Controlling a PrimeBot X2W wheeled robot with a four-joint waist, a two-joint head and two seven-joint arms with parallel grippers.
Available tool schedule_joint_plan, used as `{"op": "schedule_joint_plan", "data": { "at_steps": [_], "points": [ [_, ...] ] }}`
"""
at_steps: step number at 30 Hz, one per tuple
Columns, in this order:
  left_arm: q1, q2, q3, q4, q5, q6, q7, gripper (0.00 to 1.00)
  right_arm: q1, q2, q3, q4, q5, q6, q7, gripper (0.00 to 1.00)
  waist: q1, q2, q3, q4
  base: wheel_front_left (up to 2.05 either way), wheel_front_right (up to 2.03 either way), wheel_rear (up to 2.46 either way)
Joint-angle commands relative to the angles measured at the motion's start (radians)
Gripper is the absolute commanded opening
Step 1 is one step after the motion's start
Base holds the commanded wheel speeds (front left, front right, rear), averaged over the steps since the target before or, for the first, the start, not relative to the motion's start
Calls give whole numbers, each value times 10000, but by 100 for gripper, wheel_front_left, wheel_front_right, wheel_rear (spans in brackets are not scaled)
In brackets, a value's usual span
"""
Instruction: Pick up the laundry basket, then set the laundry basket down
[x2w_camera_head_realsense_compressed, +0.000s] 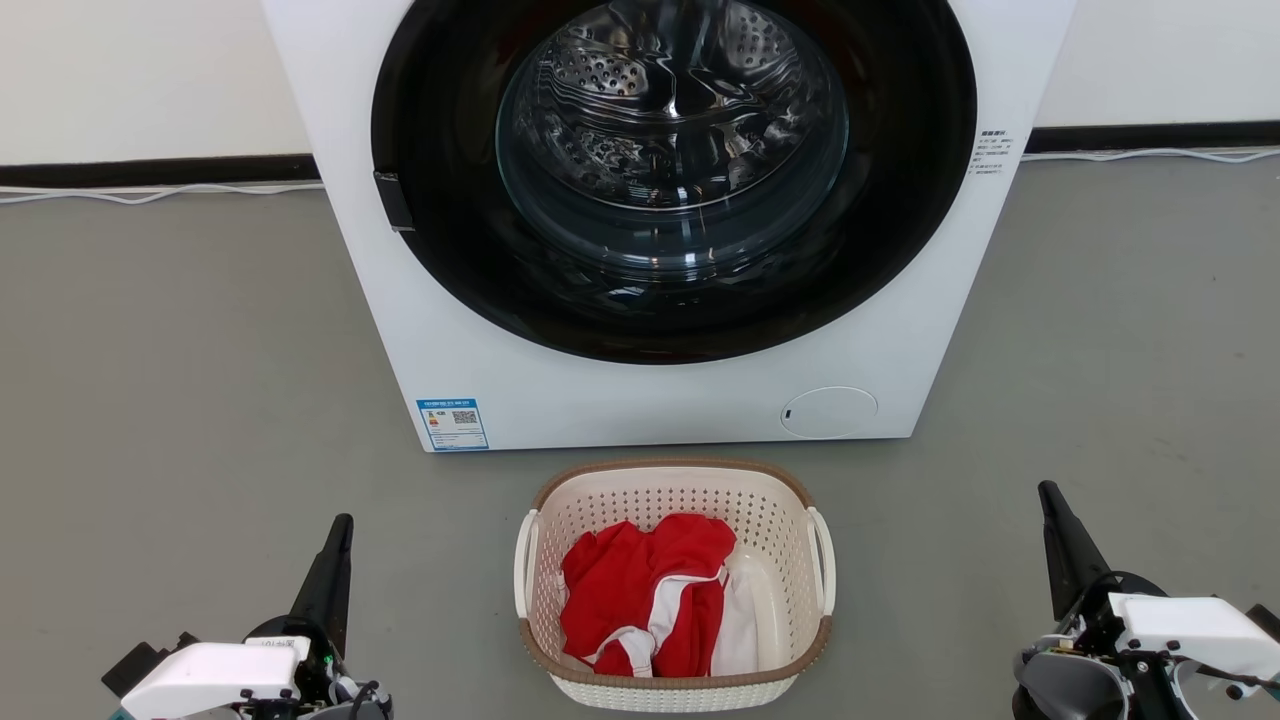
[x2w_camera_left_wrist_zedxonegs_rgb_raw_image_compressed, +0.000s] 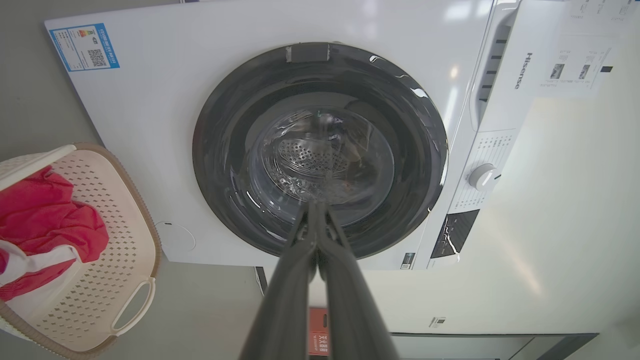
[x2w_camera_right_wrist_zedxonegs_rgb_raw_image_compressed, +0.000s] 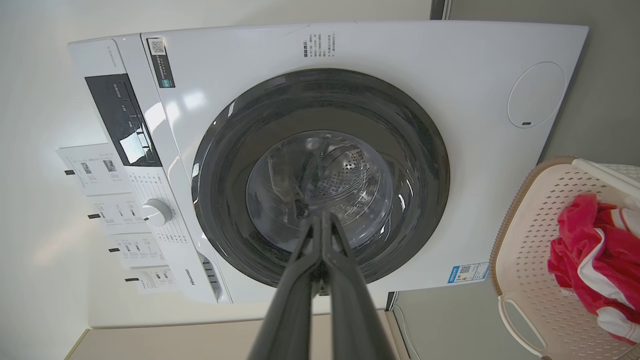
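The laundry basket (x2w_camera_head_realsense_compressed: 790, 545) stands on the grey floor just in front of the washing machine, cream-white and perforated with a brown rim and white loop handles. Red and white clothes (x2w_camera_head_realsense_compressed: 650, 600) lie inside it. My left gripper (x2w_camera_head_realsense_compressed: 343, 523) is at the lower left, well clear of the basket, fingers together and holding nothing. My right gripper (x2w_camera_head_realsense_compressed: 1047, 490) is at the lower right, also apart from the basket and shut. The basket (x2w_camera_left_wrist_zedxonegs_rgb_raw_image_compressed: 115, 235) sits at the left edge of the left wrist view, and the basket (x2w_camera_right_wrist_zedxonegs_rgb_raw_image_compressed: 525, 250) at the right edge of the right wrist view.
A white front-loading washing machine (x2w_camera_head_realsense_compressed: 440, 300) with a dark round door (x2w_camera_head_realsense_compressed: 670, 180) stands right behind the basket, door closed. White cables (x2w_camera_head_realsense_compressed: 160, 193) run along the wall base. Open grey floor lies to both sides of the basket.
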Motion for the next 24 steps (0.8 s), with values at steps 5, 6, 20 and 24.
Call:
{"op": "schedule_joint_plan", "data": {
  "at_steps": [5,6,20,24],
  "points": [
    [-559,102,303,-290,-4,-69,60,0,-239,-41,183,-309,64,2,77,0,0,0,0,0,0,0,0],
    [-559,102,303,-290,-4,-69,60,0,-239,-41,183,-309,64,2,77,0,0,0,0,0,0,0,0],
    [-559,102,303,-290,-4,-69,60,0,-239,-41,183,-309,64,2,77,0,0,0,0,0,0,0,0],
    [-559,102,303,-290,-4,-69,60,0,-239,-41,183,-309,64,2,77,0,0,0,0,0,0,0,0]
  ]
}}
